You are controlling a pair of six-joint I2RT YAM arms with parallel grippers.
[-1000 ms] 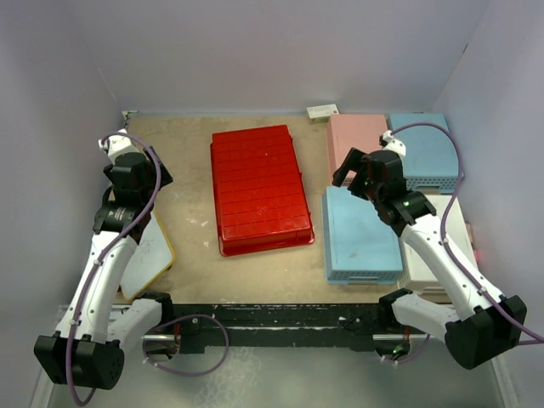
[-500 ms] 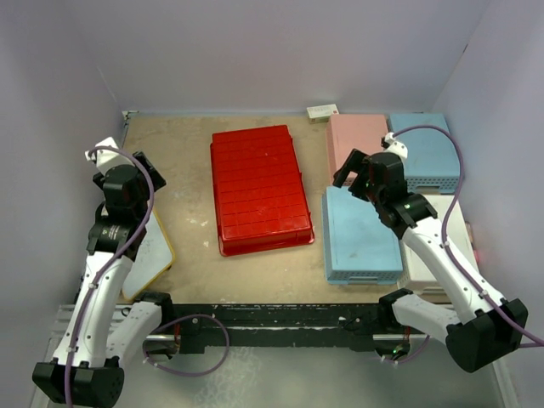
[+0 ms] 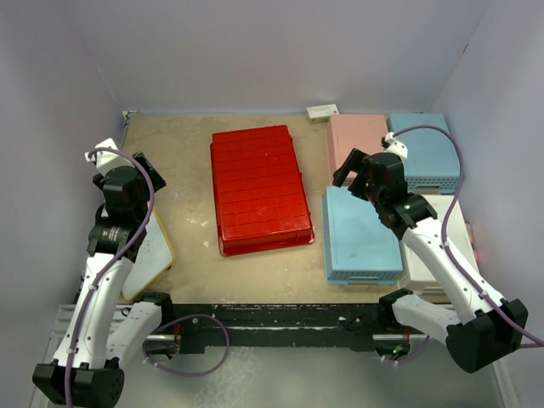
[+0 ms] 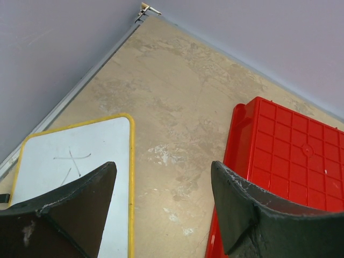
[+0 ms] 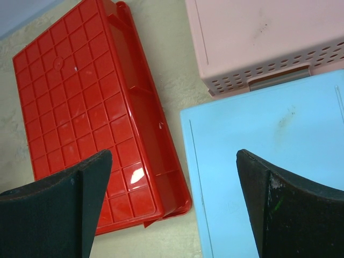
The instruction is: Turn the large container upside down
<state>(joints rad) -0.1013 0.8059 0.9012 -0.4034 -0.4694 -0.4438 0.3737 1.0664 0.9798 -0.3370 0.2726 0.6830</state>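
Judging the large container point(image 3: 259, 189) already inverted, ribbed underside up at mid-desk point(image 3: 183, 161), I should lift both arms clear without nudging it. Left gripper point(image 4: 161, 172) is spread wide, with the container at its 3 o'clock. Right gripper point(image 5: 173, 156) is wider still, with the container at its 9 o'clock. Neither touches it.

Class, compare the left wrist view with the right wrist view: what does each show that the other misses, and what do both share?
Only the left wrist view shows the left gripper, open, a yellow-edged white board and the far corner of the table. Only the right wrist view shows the right gripper, open, a pink basket and a light-blue basket. Both show the red tray, ribbed underside up.
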